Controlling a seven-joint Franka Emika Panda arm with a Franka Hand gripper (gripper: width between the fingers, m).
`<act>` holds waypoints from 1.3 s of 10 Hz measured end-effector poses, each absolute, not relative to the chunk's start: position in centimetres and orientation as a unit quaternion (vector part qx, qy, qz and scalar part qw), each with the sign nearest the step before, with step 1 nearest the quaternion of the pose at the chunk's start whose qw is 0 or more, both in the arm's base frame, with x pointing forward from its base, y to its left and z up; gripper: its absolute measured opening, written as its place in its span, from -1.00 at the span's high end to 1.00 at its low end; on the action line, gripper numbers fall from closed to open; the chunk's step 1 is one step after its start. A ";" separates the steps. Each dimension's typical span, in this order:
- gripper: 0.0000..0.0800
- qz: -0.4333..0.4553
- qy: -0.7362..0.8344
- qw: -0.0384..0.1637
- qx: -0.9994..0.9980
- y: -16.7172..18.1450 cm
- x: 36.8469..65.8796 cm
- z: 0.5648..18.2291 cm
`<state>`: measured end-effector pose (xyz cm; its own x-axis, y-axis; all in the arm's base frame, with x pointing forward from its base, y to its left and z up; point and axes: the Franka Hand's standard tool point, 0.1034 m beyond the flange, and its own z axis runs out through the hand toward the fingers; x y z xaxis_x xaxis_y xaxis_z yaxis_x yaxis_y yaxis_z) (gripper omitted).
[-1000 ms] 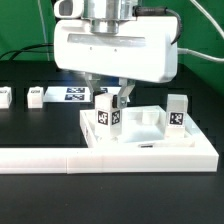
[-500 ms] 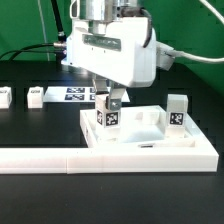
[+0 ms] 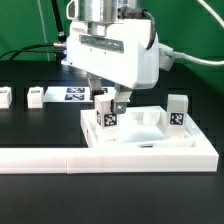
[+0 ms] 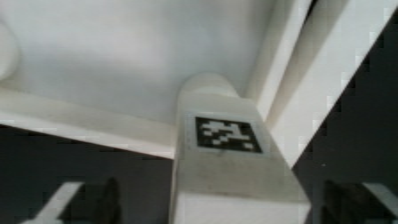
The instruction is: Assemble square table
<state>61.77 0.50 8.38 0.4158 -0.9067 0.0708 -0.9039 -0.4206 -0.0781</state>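
Two-finger pincer [image 3: 108, 100] spread, straddling a short white block leg [image 3: 106, 117] that bears a black-white tag. The wrist view shows a gap on each side, no contact. The leg stands upright at the exterior view's left front corner of the white plastic square tray-like tabletop [image 3: 150, 152] on the black bench [image 3: 40, 125].

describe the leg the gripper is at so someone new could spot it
Find the white square tabletop behind the long rail. On its front corner at the exterior view's left a leg stands upright, tag facing the camera. Unlike the other upright leg at the exterior view's right corner, this one has the open gripper straddling its top.
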 end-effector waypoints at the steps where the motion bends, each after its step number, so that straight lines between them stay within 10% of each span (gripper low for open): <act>1: -0.53 -0.056 0.491 0.013 -0.869 0.6 61.9 8.4; 13: -0.62 -0.073 -0.033 -0.024 -0.997 0.5 62.4 8.5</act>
<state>62.35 0.46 8.55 0.9872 0.0689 0.1438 0.0621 -0.9967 0.0518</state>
